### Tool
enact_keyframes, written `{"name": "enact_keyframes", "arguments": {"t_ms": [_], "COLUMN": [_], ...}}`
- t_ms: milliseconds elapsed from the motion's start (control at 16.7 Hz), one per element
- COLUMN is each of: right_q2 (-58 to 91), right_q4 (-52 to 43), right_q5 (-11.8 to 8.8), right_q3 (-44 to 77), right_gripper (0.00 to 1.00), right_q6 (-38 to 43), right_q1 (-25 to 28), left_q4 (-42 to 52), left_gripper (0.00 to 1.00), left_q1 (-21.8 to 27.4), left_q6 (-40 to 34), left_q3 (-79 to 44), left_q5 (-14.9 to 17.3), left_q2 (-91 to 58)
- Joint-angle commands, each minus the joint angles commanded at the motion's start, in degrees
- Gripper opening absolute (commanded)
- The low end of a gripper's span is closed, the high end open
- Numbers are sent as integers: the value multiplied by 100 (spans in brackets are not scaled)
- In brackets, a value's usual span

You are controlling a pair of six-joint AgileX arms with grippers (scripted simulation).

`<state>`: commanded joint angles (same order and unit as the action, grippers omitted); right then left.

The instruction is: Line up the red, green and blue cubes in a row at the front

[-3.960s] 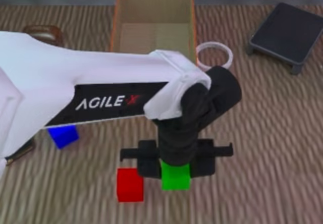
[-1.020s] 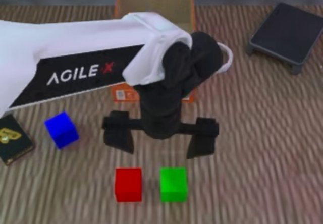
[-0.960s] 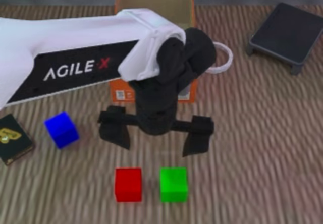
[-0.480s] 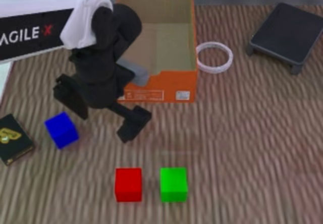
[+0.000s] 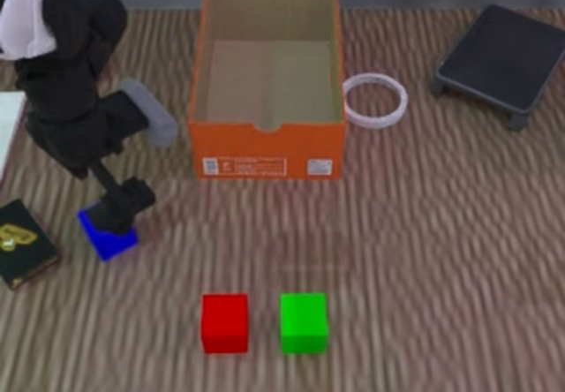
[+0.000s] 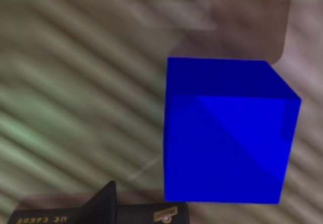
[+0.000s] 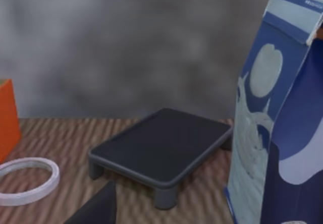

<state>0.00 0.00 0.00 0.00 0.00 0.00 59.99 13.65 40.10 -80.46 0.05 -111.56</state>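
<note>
Left gripper (image 5: 99, 180) first: hangs low above the blue cube (image 5: 106, 240) at the left side of the table, jaws spread apart and holding nothing, one finger (image 5: 128, 203) right over the cube's back edge in the top view. Shows in the left wrist view as a close look down on the cube's bare faces, with no finger touching them yet. Sits on the table well apart from the red cube (image 5: 224, 323) and green cube (image 5: 304, 322), which already stand side by side at the front with a small gap between. Lies near a black book (image 5: 22, 251), close but probably not touching. Looks rigid and light, with flat smooth faces, so probably easy to pinch but maybe a little slippery. Best to take hold on two opposite side faces, near the middle of their height, with the jaws square to them. Needs care because of the cube's slight turn against the table edge. As for the right arm: parked outside the top view, its camera facing a dark tray (image 7: 161, 148).
</note>
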Motion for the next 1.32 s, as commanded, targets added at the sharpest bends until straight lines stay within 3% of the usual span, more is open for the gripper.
{"name": "enact_keyframes", "arguments": {"t_ms": [180,540,1020,1320], "right_q2": [0,0,0,0], "right_q4": [0,0,0,0], "right_q5": [0,0,0,0], "right_q3": [0,0,0,0], "right_gripper": [100,100,100,100], "right_q6": [0,0,0,0], "right_q1": [0,0,0,0], "left_q4": [-62,-148,-1730,-1917], "left_gripper": [100,100,100,100], "left_q1": [-212,-195,-222,-226], "left_q6": [378,375,403,407], "left_q3": [32,68,916,1023], "left_q5": [1,0,6,7], "left_q2": [77,17,-693,-784]}}
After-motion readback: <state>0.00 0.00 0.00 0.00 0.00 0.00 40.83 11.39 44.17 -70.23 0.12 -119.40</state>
